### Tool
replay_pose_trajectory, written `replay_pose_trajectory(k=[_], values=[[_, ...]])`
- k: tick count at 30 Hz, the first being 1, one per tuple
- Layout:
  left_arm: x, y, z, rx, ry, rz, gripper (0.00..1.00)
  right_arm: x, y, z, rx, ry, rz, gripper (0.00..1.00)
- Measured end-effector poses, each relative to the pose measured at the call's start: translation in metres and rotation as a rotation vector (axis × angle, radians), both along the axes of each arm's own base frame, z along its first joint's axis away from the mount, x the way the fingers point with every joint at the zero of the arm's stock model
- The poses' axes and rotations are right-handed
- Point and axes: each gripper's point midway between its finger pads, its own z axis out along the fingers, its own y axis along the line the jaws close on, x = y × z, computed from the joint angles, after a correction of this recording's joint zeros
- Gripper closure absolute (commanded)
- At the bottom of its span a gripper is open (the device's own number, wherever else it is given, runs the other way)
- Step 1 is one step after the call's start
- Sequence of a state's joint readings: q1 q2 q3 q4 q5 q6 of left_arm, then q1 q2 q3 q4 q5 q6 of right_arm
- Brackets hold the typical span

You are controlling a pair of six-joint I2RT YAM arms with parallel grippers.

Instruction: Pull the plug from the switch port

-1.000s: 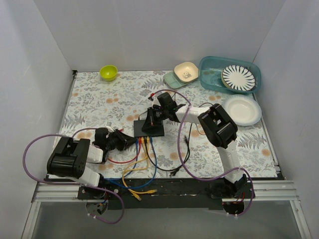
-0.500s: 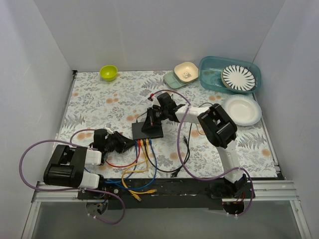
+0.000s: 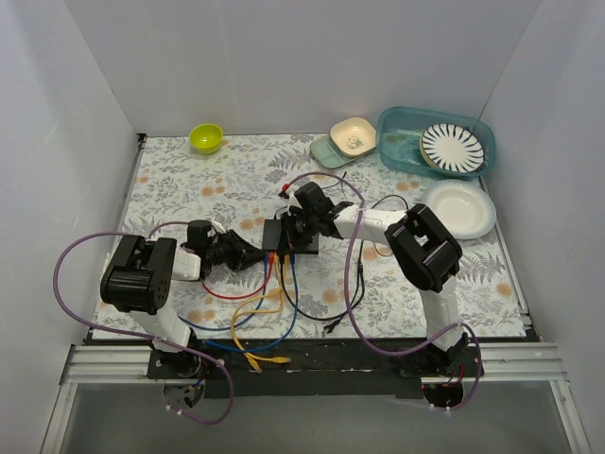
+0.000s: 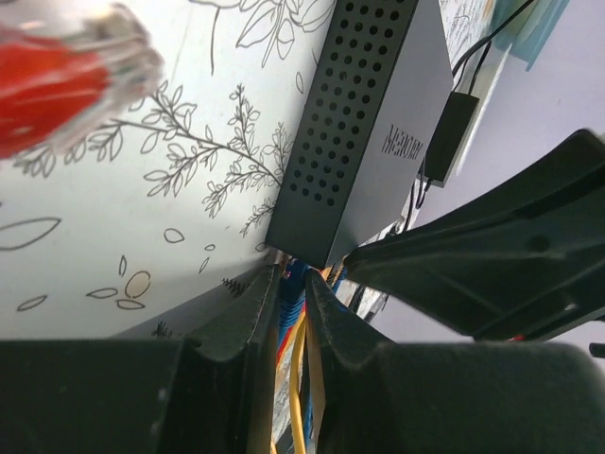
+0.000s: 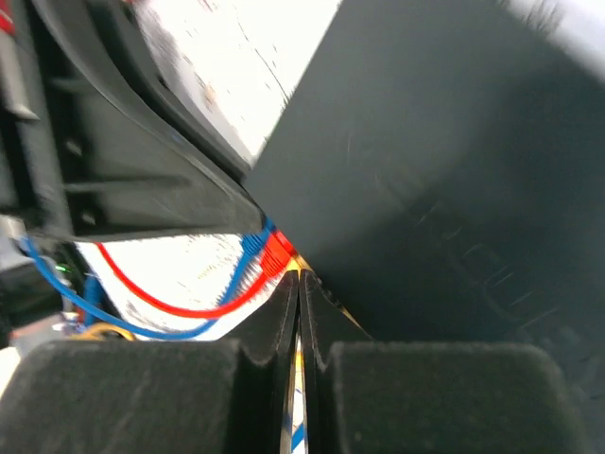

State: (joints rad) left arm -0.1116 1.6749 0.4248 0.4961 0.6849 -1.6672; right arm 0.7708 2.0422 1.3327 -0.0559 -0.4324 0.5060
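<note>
The black switch [image 3: 291, 236] lies flat at mid-table, with red, yellow and blue cables [image 3: 274, 284] plugged into its near edge. My left gripper [image 3: 257, 253] is at that edge from the left. In the left wrist view its fingers [image 4: 248, 312] are closed round a blue plug boot [image 4: 291, 288] just below the switch [image 4: 369, 123]. My right gripper [image 3: 301, 227] is shut over the switch top. In the right wrist view its fingertips [image 5: 288, 293] rest at the edge of the switch [image 5: 425, 170], beside a red plug [image 5: 276, 253].
A green bowl [image 3: 205, 138] sits far left, and a beige bowl [image 3: 353, 135], a teal tub [image 3: 392, 151] with a striped plate and a white plate [image 3: 458, 208] far right. Loose cable ends [image 3: 260, 361] trail to the near edge. A small black adapter [image 4: 449, 132] lies beyond the switch.
My left arm has moved a little, keeping its gripper at the switch's plug edge. The switch and my right gripper have shifted slightly to the right.
</note>
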Motion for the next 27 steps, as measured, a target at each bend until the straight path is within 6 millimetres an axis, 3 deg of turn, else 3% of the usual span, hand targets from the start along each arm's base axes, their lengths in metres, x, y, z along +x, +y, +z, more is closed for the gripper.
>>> replay_pose_trajectory(k=[5,17,27], values=[[0.000,0.000,-0.001,0.009,-0.001,-0.015,1.00,-0.012,-0.001,-0.009,-0.038,0.003,0.021,0.93],[-0.004,0.005,0.000,0.045,-0.020,-0.022,1.00,-0.006,0.010,-0.009,-0.060,0.060,0.023,0.93],[-0.030,0.004,-0.004,0.033,0.042,-0.069,1.00,0.002,0.022,-0.007,-0.031,0.069,-0.008,0.93]])
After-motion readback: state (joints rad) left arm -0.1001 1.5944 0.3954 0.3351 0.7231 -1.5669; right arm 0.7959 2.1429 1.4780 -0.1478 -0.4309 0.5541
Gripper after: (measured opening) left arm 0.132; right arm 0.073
